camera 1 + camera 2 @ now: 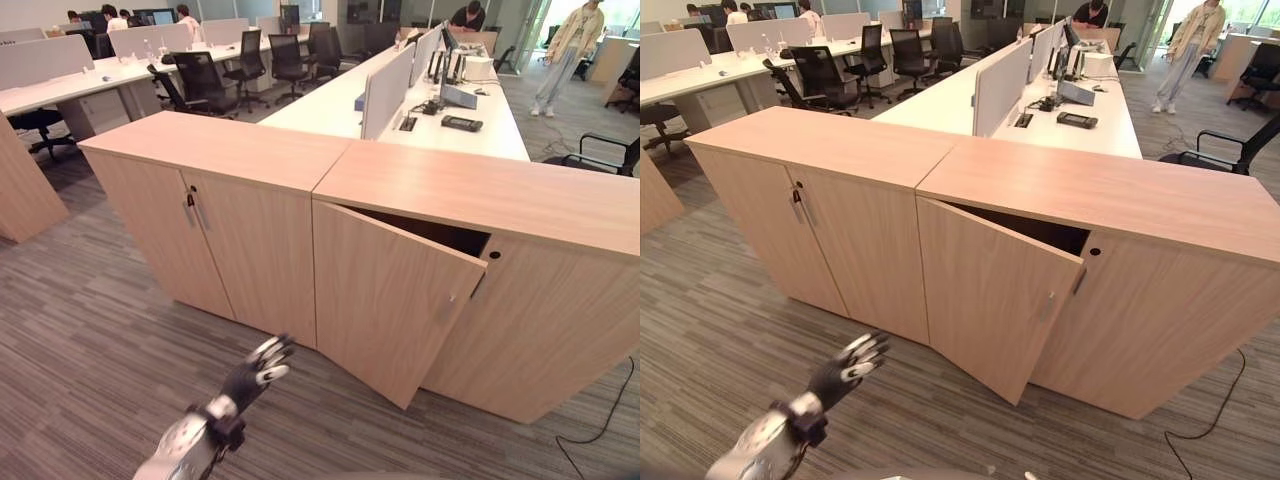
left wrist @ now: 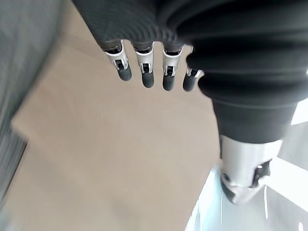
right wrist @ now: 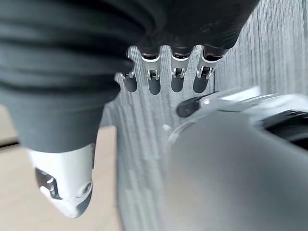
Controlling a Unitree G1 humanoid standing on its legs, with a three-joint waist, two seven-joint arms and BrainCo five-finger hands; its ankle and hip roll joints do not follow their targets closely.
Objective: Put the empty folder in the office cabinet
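Observation:
A light wood office cabinet (image 1: 480, 195) stands in front of me, and its left door (image 1: 390, 300) hangs partly open, showing a dark gap (image 1: 440, 235) behind it. My left hand (image 1: 262, 368) is raised low in front of the cabinets, left of the open door and apart from it. Its fingers (image 2: 144, 72) are straight and hold nothing, with pale wood beyond them. My right hand (image 3: 163, 79) hangs over the grey carpet, fingers straight and empty.
A second wood cabinet (image 1: 200, 160) with shut doors and small handles (image 1: 190, 205) joins on the left. Behind are white desks (image 1: 450, 110) with screens, black office chairs (image 1: 200, 80), seated people and a standing person (image 1: 565, 50). Striped grey carpet (image 1: 90, 340) covers the floor.

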